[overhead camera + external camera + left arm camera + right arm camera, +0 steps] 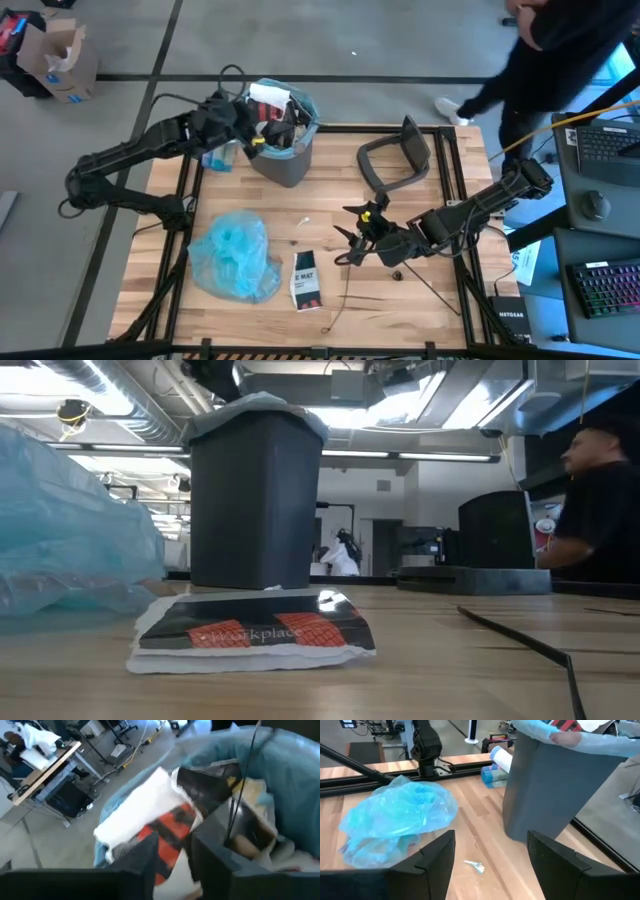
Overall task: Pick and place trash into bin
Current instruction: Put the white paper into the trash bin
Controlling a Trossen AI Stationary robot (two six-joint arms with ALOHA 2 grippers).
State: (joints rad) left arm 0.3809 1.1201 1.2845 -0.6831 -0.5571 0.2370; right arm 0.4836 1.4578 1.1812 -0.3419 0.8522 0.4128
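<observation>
A: Where do you have your left tool (262,128) right now?

B: You have it over the near-left rim of the bin (285,165), at the far side of the bench (240,190), left of centre. From its wrist camera you see its fingers (145,865) apart, with a red-black-white printed packet (165,832) lying between them over the light blue liner (300,765). Whether the fingers press on the packet I cannot tell.

A: What is in the bin?

B: It is heaped with paper and wrappers, and a thin dark stick (242,780) stands up out of it.

A: And your right tool (362,238)?

B: It hangs high over the right middle of the bench, its fingers (432,852) spread wide with nothing between them, facing the bin.

A: What trash is on the bench?

B: A second printed packet (306,280) lies flat near the front, just right of a crumpled blue plastic bag (235,258). A small white scrap (475,866) lies between the bag and the bin. Thin dark sticks (365,298) lie to the near right. The grey lid (395,160) lies right of the bin. A person (560,40) stands beyond the far right corner.
</observation>
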